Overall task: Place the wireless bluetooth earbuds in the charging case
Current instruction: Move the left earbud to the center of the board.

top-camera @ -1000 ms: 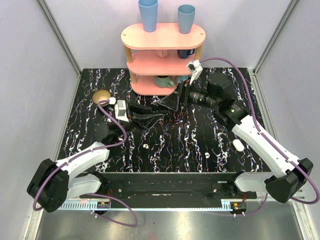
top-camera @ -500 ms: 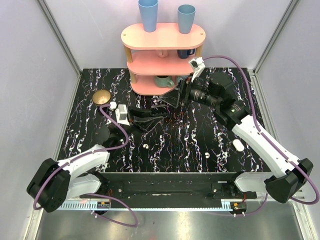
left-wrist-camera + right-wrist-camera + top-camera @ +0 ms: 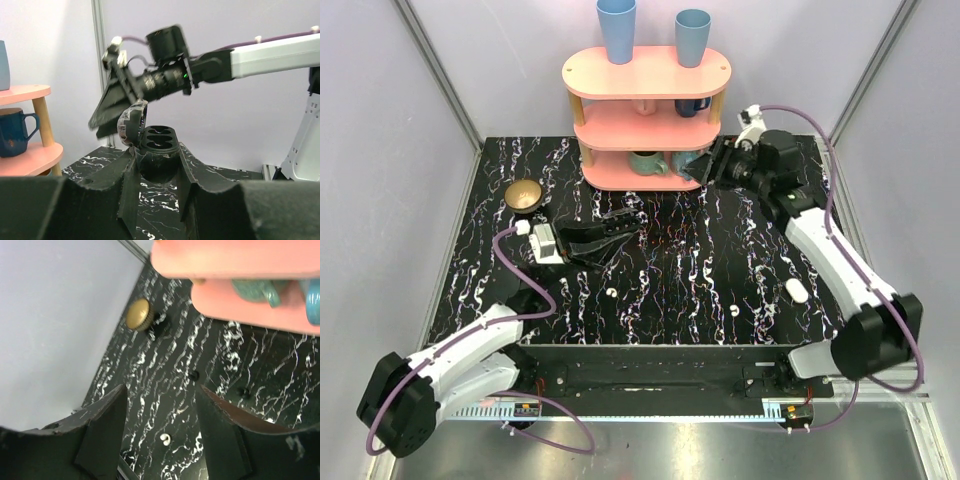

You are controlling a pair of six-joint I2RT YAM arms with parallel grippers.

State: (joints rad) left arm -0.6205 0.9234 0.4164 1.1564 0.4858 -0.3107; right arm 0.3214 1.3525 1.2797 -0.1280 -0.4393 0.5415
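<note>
The left gripper [image 3: 620, 226] was closed on the charging case [image 3: 159, 150] and held it above the marble table [image 3: 700, 260], in front of the pink shelf [image 3: 645, 120]. The lid of the case stood open and its dark hollows faced upward. The right gripper [image 3: 708, 167] was close to the lowest board of the shelf, its jaws apart and nothing between them. One earbud [image 3: 610, 293] lay on the table toward the near edge. A second earbud [image 3: 734, 310] lay well apart from it, more to the right. A white oval object [image 3: 796, 290] lay beside the right arm.
</note>
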